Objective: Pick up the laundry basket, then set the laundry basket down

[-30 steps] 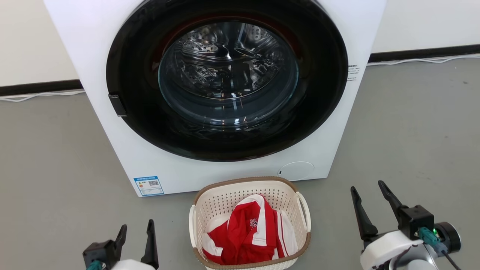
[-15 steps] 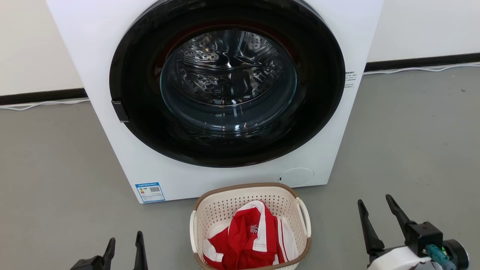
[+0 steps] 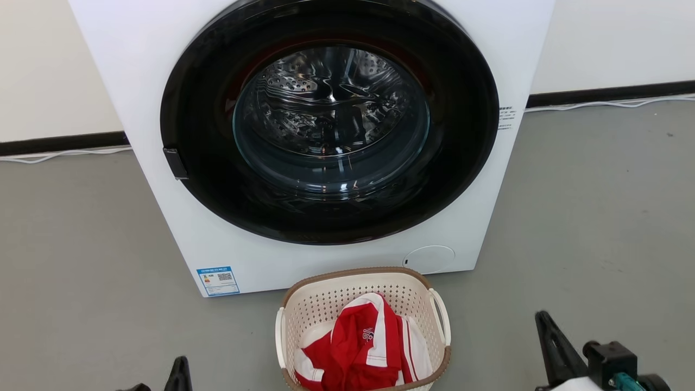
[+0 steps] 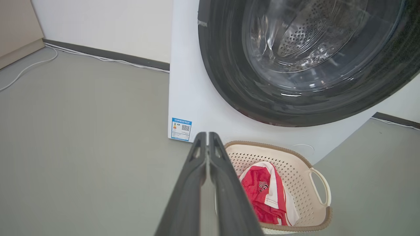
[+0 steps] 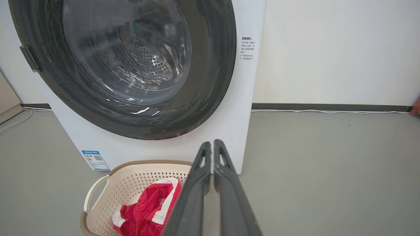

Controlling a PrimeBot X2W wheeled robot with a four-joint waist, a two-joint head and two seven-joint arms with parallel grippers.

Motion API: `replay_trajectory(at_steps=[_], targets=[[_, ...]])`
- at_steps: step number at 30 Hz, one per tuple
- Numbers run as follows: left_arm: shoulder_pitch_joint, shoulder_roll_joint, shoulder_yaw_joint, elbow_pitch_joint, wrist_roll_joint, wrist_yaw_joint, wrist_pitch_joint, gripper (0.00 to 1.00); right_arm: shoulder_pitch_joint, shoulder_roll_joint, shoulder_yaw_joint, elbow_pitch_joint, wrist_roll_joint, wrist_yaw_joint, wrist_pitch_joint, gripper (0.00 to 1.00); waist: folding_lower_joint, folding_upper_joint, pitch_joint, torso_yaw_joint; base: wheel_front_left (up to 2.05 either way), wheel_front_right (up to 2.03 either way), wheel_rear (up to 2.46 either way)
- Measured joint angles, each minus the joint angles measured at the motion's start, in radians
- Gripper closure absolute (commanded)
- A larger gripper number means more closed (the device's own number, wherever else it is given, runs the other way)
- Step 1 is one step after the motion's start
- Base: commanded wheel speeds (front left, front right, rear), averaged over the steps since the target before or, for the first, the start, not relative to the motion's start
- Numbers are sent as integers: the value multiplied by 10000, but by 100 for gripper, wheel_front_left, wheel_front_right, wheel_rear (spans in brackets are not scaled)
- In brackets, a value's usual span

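Nearest us, the left gripper [image 4: 207, 133] sits low on the left, fingers pressed together, gripping nothing. The right gripper [image 5: 210, 142], low on the right, is pinched closed too, and empty. Between them, apart from both, one laundry basket [image 3: 347, 271] sits on the grey floor [image 3: 81, 244], long axis running left to right, one long side facing the machine. Two white loop handles [image 3: 441, 317], one left, one right. One red-and-white garment [image 3: 358, 347] lies crumpled inside. Just beyond stands one white washing machine [image 3: 163, 81] with a round dark door [image 3: 190, 136] and one blue label [image 3: 218, 280] at its lower left.
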Motion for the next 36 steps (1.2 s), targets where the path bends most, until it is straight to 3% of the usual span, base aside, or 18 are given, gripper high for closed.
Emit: replay_trajectory(at_steps=[36], targets=[[-176, -33, 102, -84, -3676, -420, 1014, 100, 60, 84, -151, -253, 4560, 0, 1007, 100, 2, 0, 146, 127, 0, 0, 0]])
